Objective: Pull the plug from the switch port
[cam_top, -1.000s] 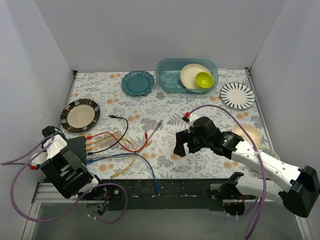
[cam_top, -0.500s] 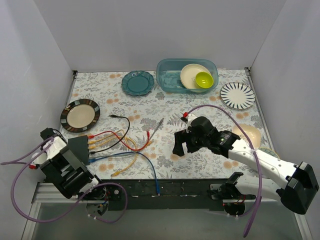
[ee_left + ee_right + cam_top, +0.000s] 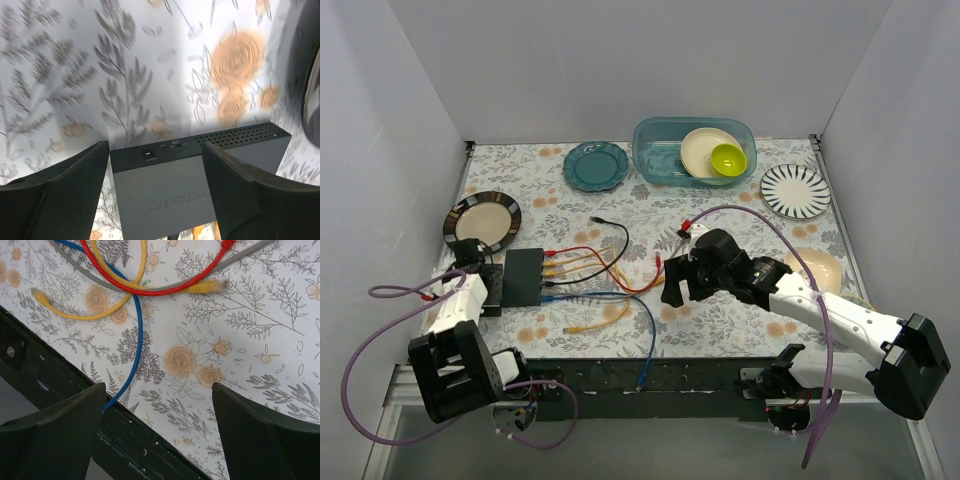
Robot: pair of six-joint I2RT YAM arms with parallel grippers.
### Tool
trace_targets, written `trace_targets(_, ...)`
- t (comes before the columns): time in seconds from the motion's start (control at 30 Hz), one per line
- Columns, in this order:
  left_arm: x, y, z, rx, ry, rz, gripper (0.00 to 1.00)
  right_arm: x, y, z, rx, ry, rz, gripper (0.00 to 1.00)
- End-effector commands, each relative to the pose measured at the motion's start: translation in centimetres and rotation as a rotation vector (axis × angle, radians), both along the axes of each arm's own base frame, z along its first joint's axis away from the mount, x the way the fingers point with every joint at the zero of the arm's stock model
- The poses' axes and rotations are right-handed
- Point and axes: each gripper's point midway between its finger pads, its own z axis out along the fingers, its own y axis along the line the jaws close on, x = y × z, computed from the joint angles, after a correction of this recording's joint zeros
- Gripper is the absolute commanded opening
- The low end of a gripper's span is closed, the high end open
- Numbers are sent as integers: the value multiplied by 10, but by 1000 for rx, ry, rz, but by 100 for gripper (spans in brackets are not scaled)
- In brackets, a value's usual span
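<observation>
The flat black switch (image 3: pixel 523 277) lies at the table's left. Red, yellow, black and blue cables (image 3: pixel 582 272) run from plugs (image 3: pixel 548 272) in the ports along its right edge; I cannot tell which plug is the task's. My left gripper (image 3: pixel 490 285) stands open at the switch's left end. In the left wrist view the left gripper (image 3: pixel 155 147) has one finger beside the switch (image 3: pixel 170 195) and the other over its top; the ports are out of view there. My right gripper (image 3: pixel 680 292) hangs open right of the cables, holding nothing. In its wrist view the right gripper (image 3: pixel 157 387) is over cloth beside the cables.
A brown-rimmed plate (image 3: pixel 480 222) lies just beyond the switch. A teal plate (image 3: pixel 596 165), a blue bin (image 3: pixel 650 165) with bowls and a striped plate (image 3: pixel 795 190) stand at the back. A beige bowl (image 3: pixel 820 268) is at the right. A black rail (image 3: pixel 650 375) runs along the near edge.
The switch and its cables have shifted right and away from the near-left corner, and the box now lies flat. The left arm swung forward and its jaws narrowed. The right gripper crept left.
</observation>
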Motion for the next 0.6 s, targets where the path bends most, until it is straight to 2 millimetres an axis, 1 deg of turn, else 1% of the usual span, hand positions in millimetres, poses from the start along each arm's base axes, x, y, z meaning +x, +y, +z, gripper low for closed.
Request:
trace_targets(0.0, -10, -52, -14, -167, 53, -100, 74, 15, 11, 29, 62, -82, -19, 94)
trace_targets(0.03, -8, -60, -13, -169, 51, -132, 74, 16, 10, 31, 66, -87, -24, 94)
trace_targets(0.1, -2, -69, -10, -172, 42, -170, 73, 16, 9, 32, 69, -92, -32, 94)
trace_targets(0.13, -1, -80, -10, -181, 43, -206, 73, 17, 8, 33, 69, -97, -36, 94)
trace_targets(0.2, 4, -93, -9, -187, 37, -249, 72, 17, 7, 36, 74, -110, -43, 94)
trace_targets(0.23, 6, -106, -8, -189, 39, -298, 72, 19, 7, 39, 77, -118, -45, 94)
trace_targets(0.3, 9, -123, -10, -193, 48, -352, 72, 26, 5, 44, 71, -150, -67, 94)
trace_targets(0.33, 12, -136, -6, -190, 42, -402, 71, 30, 6, 50, 74, -170, -74, 94)
trace_targets(0.4, 15, -145, -4, -187, 44, -431, 71, 36, 9, 56, 78, -189, -82, 94)
trace_targets(0.43, 19, -150, 0, -188, 35, -447, 71, 39, 11, 61, 82, -201, -85, 94)
trace_targets(0.47, 19, -149, 3, -179, 34, -447, 71, 47, 16, 70, 92, -225, -92, 94)
trace_targets(0.5, 23, -146, 8, -162, 25, -445, 73, 52, 18, 76, 96, -241, -98, 94)
trace_targets(0.53, 28, -143, 19, -138, -2, -446, 74, 58, 19, 82, 95, -262, -118, 93)
trace_targets(0.57, 39, -139, 37, -103, -34, -445, 77, 68, 26, 96, 118, -296, -126, 93)
